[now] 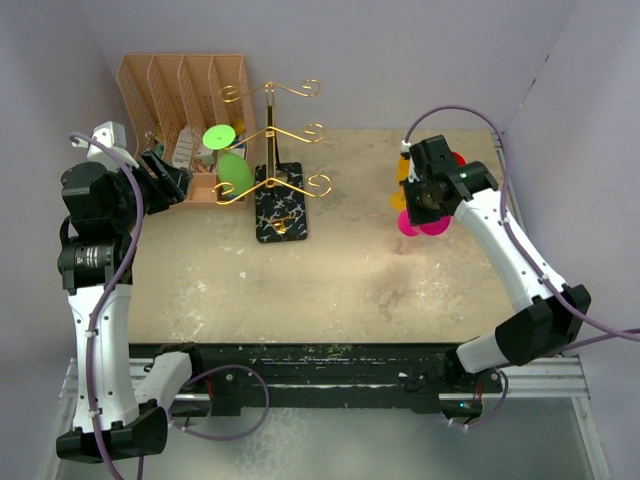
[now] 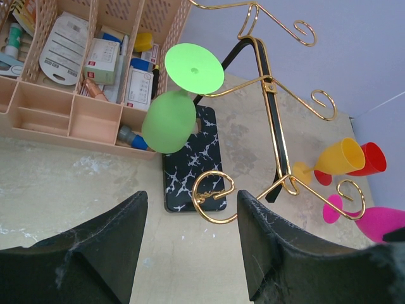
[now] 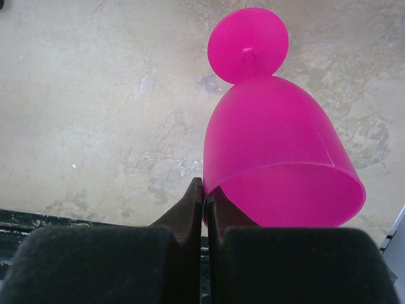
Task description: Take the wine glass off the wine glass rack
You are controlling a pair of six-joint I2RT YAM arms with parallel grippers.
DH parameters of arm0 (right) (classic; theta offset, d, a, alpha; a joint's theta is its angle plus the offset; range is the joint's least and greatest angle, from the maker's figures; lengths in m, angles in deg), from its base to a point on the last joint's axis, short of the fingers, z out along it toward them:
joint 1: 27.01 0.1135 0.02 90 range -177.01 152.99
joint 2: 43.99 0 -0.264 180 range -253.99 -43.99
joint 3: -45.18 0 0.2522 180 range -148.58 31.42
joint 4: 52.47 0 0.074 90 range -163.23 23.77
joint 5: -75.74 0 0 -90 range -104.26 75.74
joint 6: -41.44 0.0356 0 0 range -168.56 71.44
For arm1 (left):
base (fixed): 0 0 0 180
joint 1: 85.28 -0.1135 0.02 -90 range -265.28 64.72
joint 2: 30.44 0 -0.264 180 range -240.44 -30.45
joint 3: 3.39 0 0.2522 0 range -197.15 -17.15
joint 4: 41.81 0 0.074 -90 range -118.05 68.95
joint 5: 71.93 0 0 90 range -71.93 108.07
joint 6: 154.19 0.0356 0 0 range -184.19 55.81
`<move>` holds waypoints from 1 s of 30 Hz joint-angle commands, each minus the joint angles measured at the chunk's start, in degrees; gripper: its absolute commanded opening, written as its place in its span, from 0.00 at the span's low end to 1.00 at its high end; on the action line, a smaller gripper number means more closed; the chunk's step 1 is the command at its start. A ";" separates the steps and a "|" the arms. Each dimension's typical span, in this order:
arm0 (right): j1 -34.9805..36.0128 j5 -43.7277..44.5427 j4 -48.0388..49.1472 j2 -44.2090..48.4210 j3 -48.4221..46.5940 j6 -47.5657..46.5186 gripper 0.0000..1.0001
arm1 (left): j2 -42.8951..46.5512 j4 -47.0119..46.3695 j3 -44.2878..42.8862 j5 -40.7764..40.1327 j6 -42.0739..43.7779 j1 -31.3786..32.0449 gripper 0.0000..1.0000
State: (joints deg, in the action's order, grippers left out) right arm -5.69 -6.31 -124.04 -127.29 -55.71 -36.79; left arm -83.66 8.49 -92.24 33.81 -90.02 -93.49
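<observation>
A green wine glass (image 1: 232, 168) hangs upside down from a left hook arm of the gold wire wine glass rack (image 1: 272, 130), which stands on a black white-veined base (image 1: 281, 208). In the left wrist view the green glass (image 2: 169, 120) hangs up left of the rack post (image 2: 269, 95). My left gripper (image 1: 172, 182) is open and empty, short of the glass and lower, with a curled hook (image 2: 212, 197) beyond its fingertips (image 2: 190, 218). My right gripper (image 1: 425, 200) is shut on the rim of a pink wine glass (image 3: 278, 145), one finger inside and one outside.
A tan slotted desk organiser (image 1: 170, 90) full of small items stands at the back left, right behind the green glass. A yellow glass (image 2: 338, 158) and a red glass (image 2: 370, 158) stand at the back right near the pink one. Walls close in on both sides.
</observation>
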 commanded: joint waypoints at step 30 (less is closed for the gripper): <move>-0.06 2.89 5.02 -9.05 -0.71 1.22 0.17 | 0.25 -1.83 3.10 -1.65 1.58 0.74 0.72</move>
State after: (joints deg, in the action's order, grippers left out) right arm -5.69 -6.12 -120.21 -137.46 -55.41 -36.52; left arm -83.92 8.53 -89.36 32.76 -89.58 -93.01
